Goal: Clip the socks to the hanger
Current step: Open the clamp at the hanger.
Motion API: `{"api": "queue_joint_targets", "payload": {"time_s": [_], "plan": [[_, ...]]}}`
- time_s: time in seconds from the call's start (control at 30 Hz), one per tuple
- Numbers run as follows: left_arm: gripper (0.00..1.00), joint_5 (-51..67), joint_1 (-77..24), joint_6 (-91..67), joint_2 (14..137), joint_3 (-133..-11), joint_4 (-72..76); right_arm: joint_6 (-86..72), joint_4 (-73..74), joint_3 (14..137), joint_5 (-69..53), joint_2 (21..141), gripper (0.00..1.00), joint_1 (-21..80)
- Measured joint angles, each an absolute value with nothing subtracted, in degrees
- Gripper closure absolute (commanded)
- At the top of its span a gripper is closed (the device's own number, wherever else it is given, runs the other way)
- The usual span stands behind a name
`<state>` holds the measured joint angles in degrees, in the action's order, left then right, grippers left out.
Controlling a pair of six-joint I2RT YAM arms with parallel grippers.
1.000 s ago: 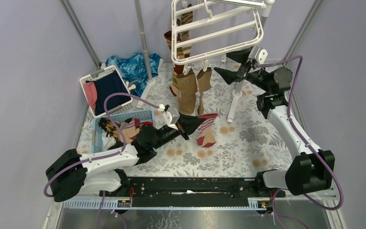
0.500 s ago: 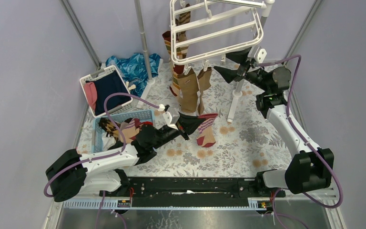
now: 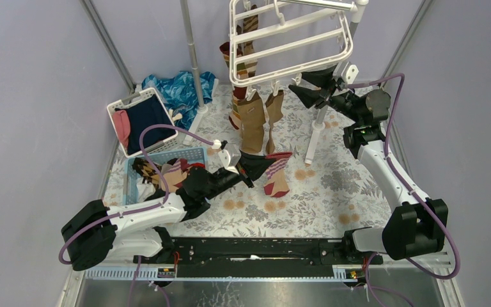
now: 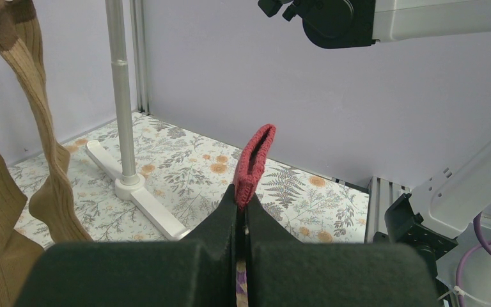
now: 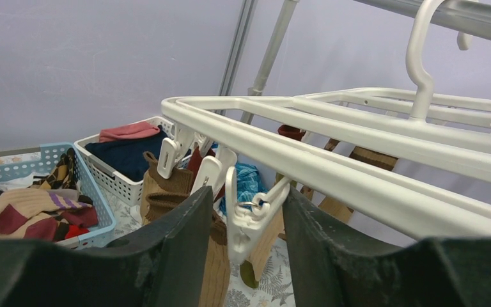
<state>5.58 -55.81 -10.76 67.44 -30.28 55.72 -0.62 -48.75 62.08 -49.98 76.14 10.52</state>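
The white hanger (image 3: 291, 45) hangs at the back, with several tan and striped socks (image 3: 252, 125) clipped under its near left side. My left gripper (image 3: 257, 165) is shut on the red cuff of a tan sock (image 3: 276, 174) low over the table; the cuff (image 4: 254, 163) sticks up between the pads. My right gripper (image 3: 307, 86) is open just under the hanger's near rail. In the right wrist view an empty white clip (image 5: 249, 220) hangs between its spread fingers (image 5: 179, 246), below the rail (image 5: 332, 166).
A blue basket (image 3: 142, 171) holds more socks at the left; it also shows in the right wrist view (image 5: 13, 185). A white slotted basket (image 3: 135, 119) holds navy and pink garments. Blue shiny cloth (image 3: 179, 88) lies behind. Two pale pole stands (image 3: 195, 61) (image 3: 314, 137) rise from the table.
My right gripper has partly closed under the hanger rail. The hanging socks have swayed slightly. The left arm has not moved.
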Motion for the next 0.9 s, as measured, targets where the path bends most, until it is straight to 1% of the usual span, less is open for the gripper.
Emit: {"api": "queue_joint_targets", "payload": {"time_s": [0.17, 0.53, 0.7, 0.9], "plan": [[1.0, 5.58, -55.81, -10.76, 67.44, -30.28, 55.72, -0.8, -48.75, 62.08, -49.98, 76.14, 0.55, 10.52], [1.0, 5.58, -55.81, -10.76, 67.44, -30.28, 55.7, -0.97, -48.8, 62.08, -49.43, 76.14, 0.51, 10.55], [1.0, 5.58, -55.81, -10.76, 67.44, -30.28, 55.66, -0.99, -48.8, 62.5, -48.84, 76.29, 0.51, 10.61], [1.0, 5.58, -55.81, -10.76, 67.44, -30.28, 55.57, -1.3, -49.25, 62.87, -48.62, 76.82, 0.55, 11.11]]}}
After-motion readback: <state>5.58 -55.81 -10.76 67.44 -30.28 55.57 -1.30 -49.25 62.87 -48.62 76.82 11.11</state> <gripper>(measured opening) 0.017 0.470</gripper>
